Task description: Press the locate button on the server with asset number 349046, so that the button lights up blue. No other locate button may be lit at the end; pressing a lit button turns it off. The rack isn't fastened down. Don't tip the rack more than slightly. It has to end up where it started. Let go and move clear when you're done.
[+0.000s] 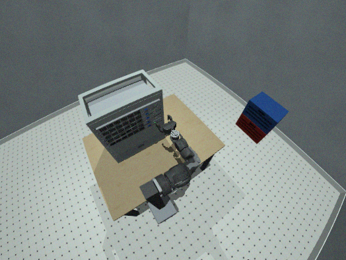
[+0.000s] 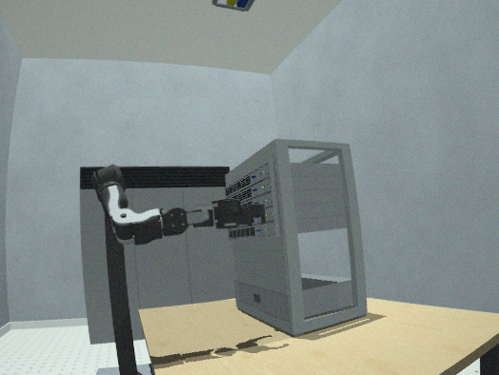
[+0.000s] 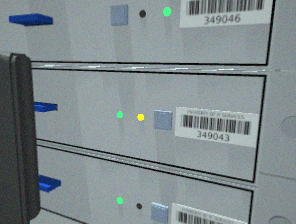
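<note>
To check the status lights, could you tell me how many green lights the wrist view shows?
3: one on the top server, one on the middle server, one on the bottom server. Others may lie outside the frame.

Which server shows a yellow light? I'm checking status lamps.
The middle one, tagged 349043: a yellow lamp glows beside its green one. The servers above and below show only green beside a dark dot.
</note>
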You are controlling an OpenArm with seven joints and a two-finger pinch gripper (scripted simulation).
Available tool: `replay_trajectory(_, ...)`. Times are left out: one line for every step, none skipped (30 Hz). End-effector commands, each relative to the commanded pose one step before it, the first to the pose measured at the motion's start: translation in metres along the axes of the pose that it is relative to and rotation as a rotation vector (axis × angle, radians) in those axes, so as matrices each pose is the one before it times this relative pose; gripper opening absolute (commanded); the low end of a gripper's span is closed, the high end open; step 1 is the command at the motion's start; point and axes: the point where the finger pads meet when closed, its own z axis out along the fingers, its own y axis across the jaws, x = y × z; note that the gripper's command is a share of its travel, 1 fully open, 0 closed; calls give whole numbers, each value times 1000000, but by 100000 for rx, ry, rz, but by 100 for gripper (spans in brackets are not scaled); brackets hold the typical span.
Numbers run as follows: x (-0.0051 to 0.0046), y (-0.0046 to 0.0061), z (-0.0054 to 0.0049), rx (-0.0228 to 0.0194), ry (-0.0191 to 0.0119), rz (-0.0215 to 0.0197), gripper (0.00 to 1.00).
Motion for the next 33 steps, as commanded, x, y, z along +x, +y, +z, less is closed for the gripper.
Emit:
replay_trajectory(3140, 2105, -2903, -932, 749, 342, 60)
replay_trajectory(0, 0, -2528, 0, 0, 0, 60)
replay_trajectory(0, 0, -2585, 0, 0, 0, 60)
replay_trajectory(0, 0, -2613, 0, 0, 0, 60)
replay_trajectory(0, 0, 0, 0, 0, 0, 60)
replay_trajectory(0, 0, 0, 0, 0, 0, 60)
replay_trajectory(0, 0, -2613, 0, 0, 0, 60)
replay_trajectory(0, 0, -2585, 0, 0, 0, 60)
replay_trajectory(0, 0, -2528, 0, 0, 0, 60)
replay_trajectory(0, 0, -2443, 0, 0, 0, 60)
replay_trajectory(0, 0, -2332, 0, 0, 0, 60)
replay_trajectory(0, 0, -2195, 0, 0, 0, 60)
replay_trajectory(0, 0, -2034, 0, 0, 0, 60)
replay_trajectory(0, 0, -1850, 0, 0, 0, 60)
replay_trajectory(0, 0, -1647, 0, 0, 0, 60)
replay_trajectory(0, 0, -1425, 0, 0, 0, 60)
replay_trajectory(0, 0, -1188, 0, 0, 0, 60)
replay_trajectory(0, 0, -938, 0, 0, 0, 60)
replay_trajectory(0, 0, -677, 0, 0, 0, 60)
replay_trajectory(0, 0, -409, 0, 0, 0, 60)
replay_trajectory(0, 0, -137, 0, 0, 0, 60)
replay_trajectory(0, 0, 0, 0, 0, 0, 60)
replay_trajectory(0, 0, 0, 0, 0, 0, 60)
replay_trajectory(122, 0, 0, 0, 0, 0, 60)
replay_trajectory(364, 0, 0, 0, 0, 0, 60)
replay_trajectory(602, 0, 0, 0, 0, 0, 60)
replay_trajectory(834, 0, 0, 0, 0, 0, 60)
replay_trajectory(1056, 0, 0, 0, 0, 0, 60)
replay_trajectory(1267, 0, 0, 0, 0, 0, 60)
replay_trajectory(1464, 0, 0, 0, 0, 0, 60)
replay_trajectory(1645, 0, 0, 0, 0, 0, 60)
replay_trajectory(1808, 0, 0, 0, 0, 0, 60)
replay_trajectory(1951, 0, 0, 0, 0, 0, 60)
